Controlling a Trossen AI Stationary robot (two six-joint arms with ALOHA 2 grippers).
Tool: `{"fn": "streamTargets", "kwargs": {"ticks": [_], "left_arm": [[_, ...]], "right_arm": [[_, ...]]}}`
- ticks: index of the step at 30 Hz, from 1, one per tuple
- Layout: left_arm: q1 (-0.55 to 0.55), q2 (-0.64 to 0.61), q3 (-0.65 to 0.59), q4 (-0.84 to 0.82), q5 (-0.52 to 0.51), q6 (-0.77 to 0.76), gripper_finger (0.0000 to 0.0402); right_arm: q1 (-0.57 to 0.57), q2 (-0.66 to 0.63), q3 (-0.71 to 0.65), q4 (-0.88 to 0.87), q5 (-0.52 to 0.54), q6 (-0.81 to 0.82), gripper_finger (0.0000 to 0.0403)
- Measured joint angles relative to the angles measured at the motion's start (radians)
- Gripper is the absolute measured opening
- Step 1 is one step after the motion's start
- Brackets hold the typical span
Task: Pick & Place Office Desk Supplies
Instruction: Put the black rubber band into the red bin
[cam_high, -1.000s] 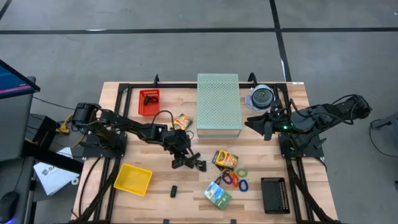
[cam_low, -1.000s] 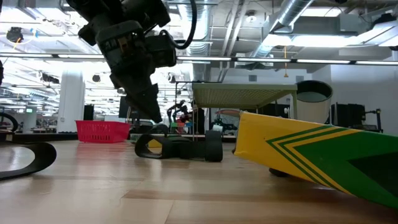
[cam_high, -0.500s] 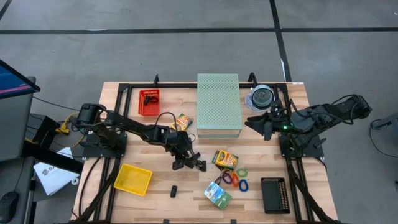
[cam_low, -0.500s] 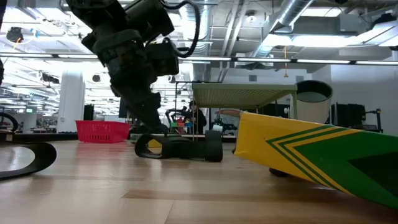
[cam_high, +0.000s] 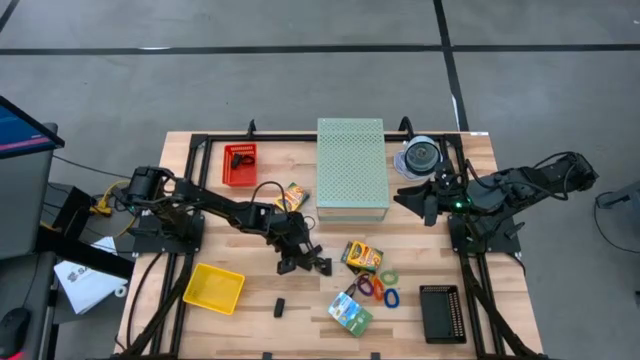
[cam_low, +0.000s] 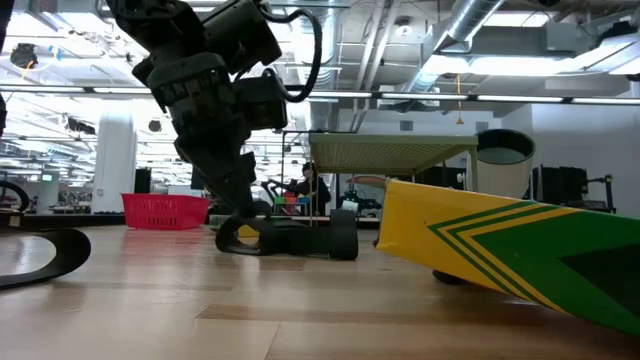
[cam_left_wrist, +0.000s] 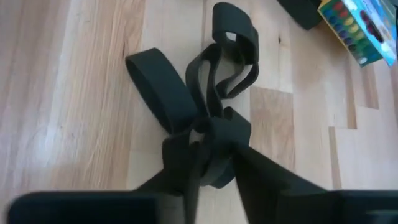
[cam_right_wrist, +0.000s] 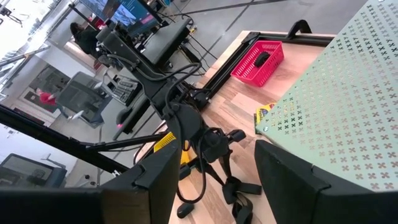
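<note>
A bunch of looped black straps lies on the wooden table, near its middle; it also shows in the left wrist view (cam_left_wrist: 186, 93) and the low view (cam_low: 295, 238). My left gripper (cam_high: 288, 258) is down at the bunch's left end and shut on it. My right gripper (cam_high: 422, 202) hovers open and empty at the right side of the pale green perforated box (cam_high: 351, 168); its fingers (cam_right_wrist: 283, 186) stand wide apart. Coloured elastic loops (cam_high: 378, 288), a yellow-orange box (cam_high: 362, 256) and a green-blue packet (cam_high: 350, 313) lie right of the bunch. My left gripper pinches the bunch's near end (cam_left_wrist: 214, 134) between its two fingers, where the loops meet. The fingers slant down at it from above and from the table's left (cam_low: 232, 195). The bunch lies on the table top (cam_low: 330, 245).
A red basket (cam_high: 239, 164) stands at the far left, a yellow tray (cam_high: 214, 288) at the near left, a black tray (cam_high: 440, 313) at the near right. A second yellow-orange box (cam_high: 292, 195) lies by the green box. A small black piece (cam_high: 281, 307) lies near the front. A round, dark-topped object stands far right.
My left gripper has come down and a little toward the table's right, onto the left end of the bunch of black straps. The bunch has stayed on the table.
</note>
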Motion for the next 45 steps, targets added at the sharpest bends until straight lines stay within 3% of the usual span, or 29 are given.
{"fn": "streamTargets", "kwargs": {"ticks": [4, 14, 21, 28, 32, 36, 40, 45], "left_arm": [[0.011, 0.0, 0.0, 0.002, 0.044, -0.01, 0.0009], [0.042, -0.093, 0.0, 0.009, 0.034, -0.07, 0.0001], [0.082, -0.32, 0.001, -0.234, -0.178, -0.125, 0.0001], [0.156, -0.56, 0.001, -0.563, -0.466, -0.238, 0.0001], [0.239, -0.629, 0.001, -0.738, -0.624, -0.4, 0.0], [0.382, -0.629, 0.001, -0.828, -0.659, -0.508, 0.0], [0.553, -0.569, 0.001, -0.815, -0.667, -0.473, 0.0], [0.753, -0.475, 0.001, -0.682, -0.64, -0.342, 0.0]], "right_arm": [[0.0, 0.0, 0.0, -0.004, 0.0, 0.0, 0.0202], [0.0, 0.0, 0.0, -0.014, 0.0, 0.0, 0.0202], [-0.002, 0.0, 0.0, -0.016, 0.029, -0.019, 0.0202], [-0.031, 0.0, 0.0, -0.02, 0.045, -0.034, 0.0202], [-0.052, 0.0, 0.0, -0.019, 0.045, -0.037, 0.0202], [-0.074, 0.0, 0.0, -0.017, 0.045, -0.045, 0.0202], [-0.095, 0.0, 0.0, -0.015, 0.045, -0.054, 0.0202], [-0.107, 0.0, 0.0, -0.015, 0.045, -0.056, 0.0202]]}}
